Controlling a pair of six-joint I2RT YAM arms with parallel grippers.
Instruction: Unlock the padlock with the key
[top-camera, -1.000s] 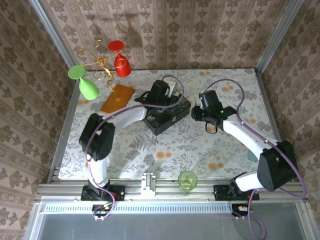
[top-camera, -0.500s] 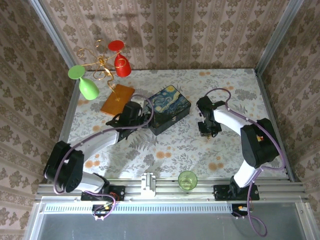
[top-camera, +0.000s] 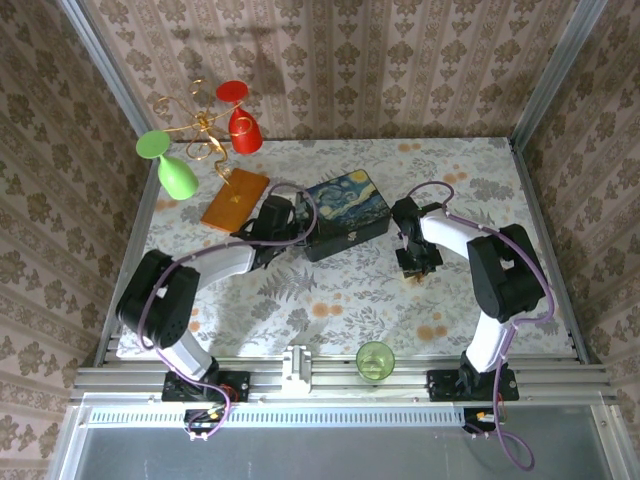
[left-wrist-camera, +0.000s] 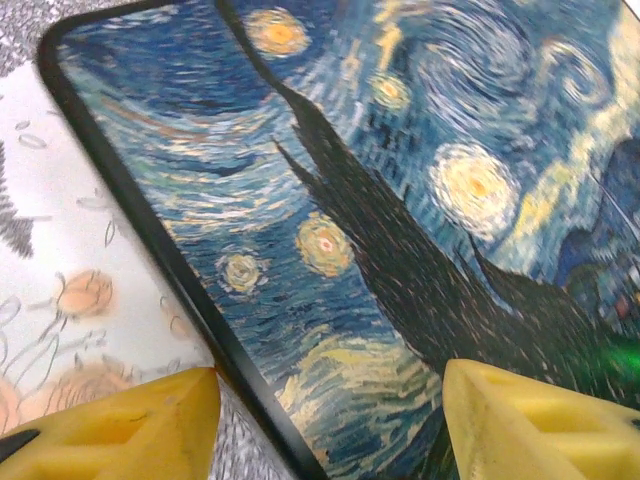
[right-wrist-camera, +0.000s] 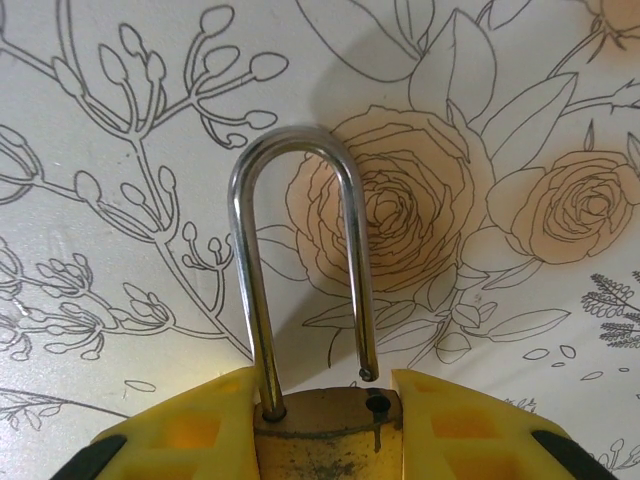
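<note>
The brass padlock (right-wrist-camera: 322, 440) sits between the yellow fingers (right-wrist-camera: 180, 430) of my right gripper (right-wrist-camera: 325, 400), which is shut on its body. Its silvery shackle (right-wrist-camera: 252, 300) points away from the wrist, and its free end hangs just above its hole, out of the body. In the top view the right gripper (top-camera: 415, 262) is low over the floral cloth, right of the painted box (top-camera: 347, 212). My left gripper (left-wrist-camera: 330, 410) is open over the box's left edge (left-wrist-camera: 150, 230), one finger (left-wrist-camera: 130, 425) above the cloth and the other above the lid. The key is out of view.
A green cup (top-camera: 375, 359) stands by the near rail. An orange flat piece (top-camera: 235, 198) lies left of the box. A green glass (top-camera: 172, 170) and a red glass (top-camera: 243, 125) on gold wire stand at the back left. Walls close in three sides.
The left gripper has opened and now sits at the box's left end. The box has shifted a little to the right and turned slightly. The right gripper has drawn nearer and stays shut on the padlock.
</note>
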